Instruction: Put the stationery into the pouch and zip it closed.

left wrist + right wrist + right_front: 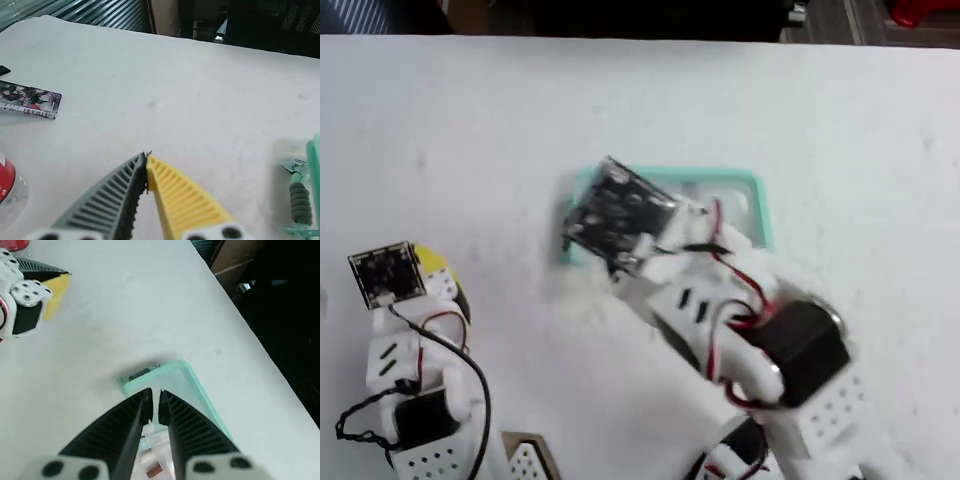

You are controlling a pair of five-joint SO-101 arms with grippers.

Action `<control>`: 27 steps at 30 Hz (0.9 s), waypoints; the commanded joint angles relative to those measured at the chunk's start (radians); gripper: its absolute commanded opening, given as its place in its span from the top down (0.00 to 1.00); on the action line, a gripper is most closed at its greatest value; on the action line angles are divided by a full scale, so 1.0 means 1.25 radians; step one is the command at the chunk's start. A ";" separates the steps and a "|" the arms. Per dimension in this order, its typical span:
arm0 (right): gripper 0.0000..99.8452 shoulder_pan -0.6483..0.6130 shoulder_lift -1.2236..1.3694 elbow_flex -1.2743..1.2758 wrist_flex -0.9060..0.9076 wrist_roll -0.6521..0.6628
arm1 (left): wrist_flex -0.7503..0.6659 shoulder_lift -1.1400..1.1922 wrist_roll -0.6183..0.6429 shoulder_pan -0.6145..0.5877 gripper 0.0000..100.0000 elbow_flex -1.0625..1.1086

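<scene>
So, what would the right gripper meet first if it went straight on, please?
Most likely the right gripper meets the pouch at its teal end; depth is unclear.

Pouch (756, 196) lies mid-table (640, 100) — right arm (720, 300) over it, left arm (410, 370) well apart.

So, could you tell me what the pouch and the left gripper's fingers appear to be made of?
Pouch: mint-green rim around a see-through panel with contents faintly showing, so probably soft, clear plastic; hard to confirm. Left gripper fingers: matte, ribbed, one grey, one yellow, which suggests moulded or printed plastic.
</scene>
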 commanded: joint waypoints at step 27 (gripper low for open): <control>0.97 -0.030 0.731 -0.319 -0.174 -0.044 | -0.028 -0.004 0.002 -0.009 0.98 0.007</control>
